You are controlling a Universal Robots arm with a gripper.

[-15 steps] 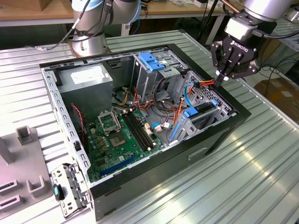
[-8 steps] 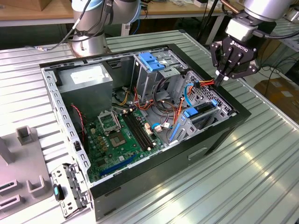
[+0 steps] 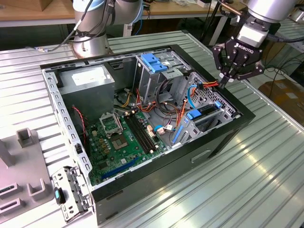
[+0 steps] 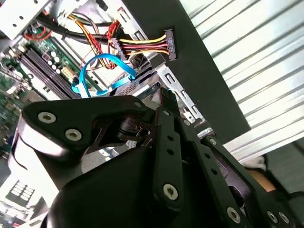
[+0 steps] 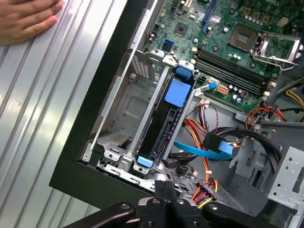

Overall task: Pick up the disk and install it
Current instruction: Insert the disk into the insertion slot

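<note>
The gripper [image 3: 223, 80] hung with its fingers pressed together, holding nothing, over the rim of the computer case [image 3: 223, 137], beside a power connector [image 5: 202, 190]. Near it the disk [image 5: 159, 126] stood on edge in the drive bay [image 5: 118, 109]. A person's hand [image 5: 23, 19] lay on the table [image 5: 38, 118].

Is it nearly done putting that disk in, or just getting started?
Nearly done, it seems. The disk already stands in its bay at the edge of the case. The end effector is shut, holds nothing, and hangs above that bay. Left, perhaps: the blue cable and power plug lie loose, not joined to the disk.
</note>
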